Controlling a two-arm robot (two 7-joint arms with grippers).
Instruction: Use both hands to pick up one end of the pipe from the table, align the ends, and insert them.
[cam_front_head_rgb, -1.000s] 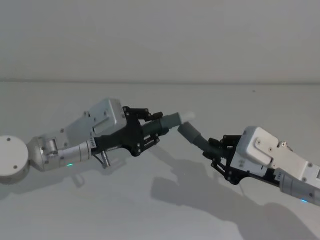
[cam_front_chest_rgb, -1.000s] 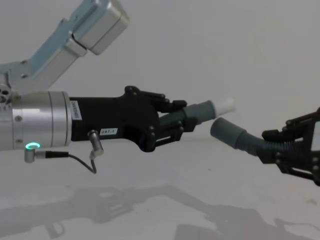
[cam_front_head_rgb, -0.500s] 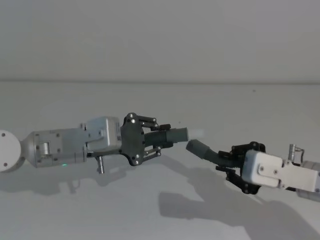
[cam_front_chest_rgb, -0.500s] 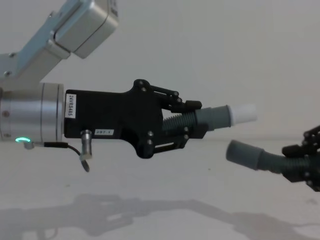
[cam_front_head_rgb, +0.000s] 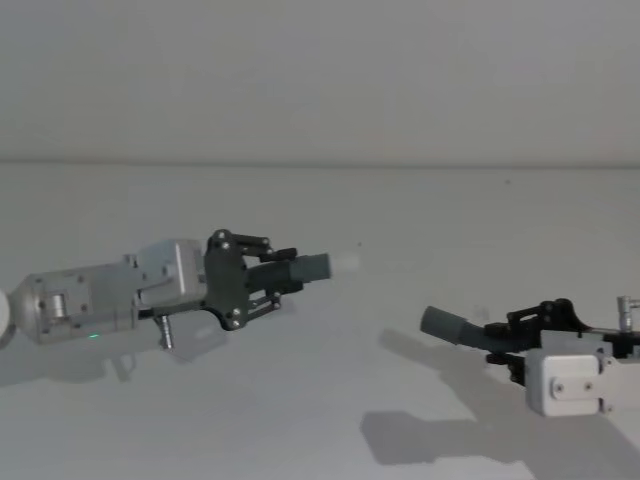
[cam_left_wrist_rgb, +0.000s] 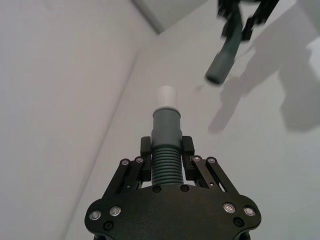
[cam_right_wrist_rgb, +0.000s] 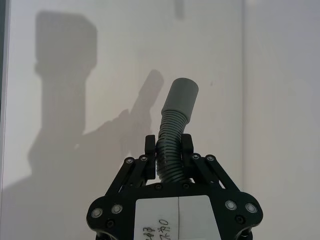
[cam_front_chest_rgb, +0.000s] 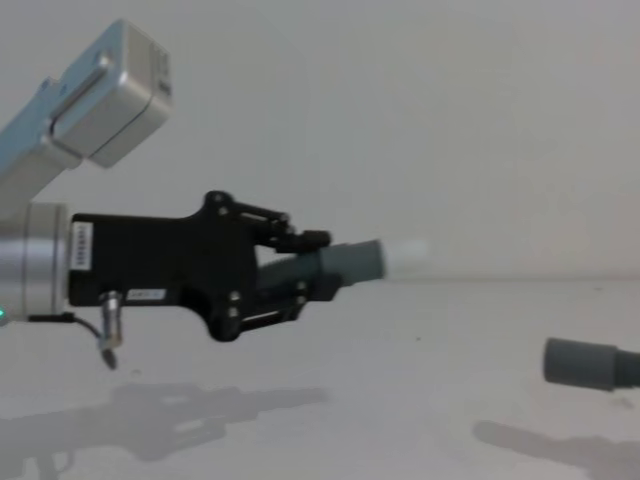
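Observation:
My left gripper (cam_front_head_rgb: 272, 281) (cam_left_wrist_rgb: 166, 152) (cam_front_chest_rgb: 300, 268) is shut on the ribbed body of one pipe piece (cam_front_head_rgb: 300, 270) (cam_front_chest_rgb: 345, 264), held above the table (cam_front_head_rgb: 330, 400); its grey cuff ends in a narrower white tip (cam_front_head_rgb: 345, 262) (cam_left_wrist_rgb: 165, 95) (cam_front_chest_rgb: 405, 254) pointing right. My right gripper (cam_front_head_rgb: 512, 335) (cam_right_wrist_rgb: 169, 148) is shut on the other pipe piece (cam_right_wrist_rgb: 171, 150), whose plain wider grey sleeve (cam_front_head_rgb: 442, 325) (cam_right_wrist_rgb: 180, 95) (cam_front_chest_rgb: 580, 363) points left, lower and well right of the white tip. That sleeve (cam_left_wrist_rgb: 219, 68) appears far off in the left wrist view. A wide gap separates the two ends.
The white table meets a pale wall (cam_front_head_rgb: 320, 80) behind. Shadows of both arms fall on the table surface (cam_front_chest_rgb: 330, 440) beneath them.
Both arms drew apart: the left gripper moved left with its piece, the right gripper moved right and lower with its piece. The gap between the ends widened.

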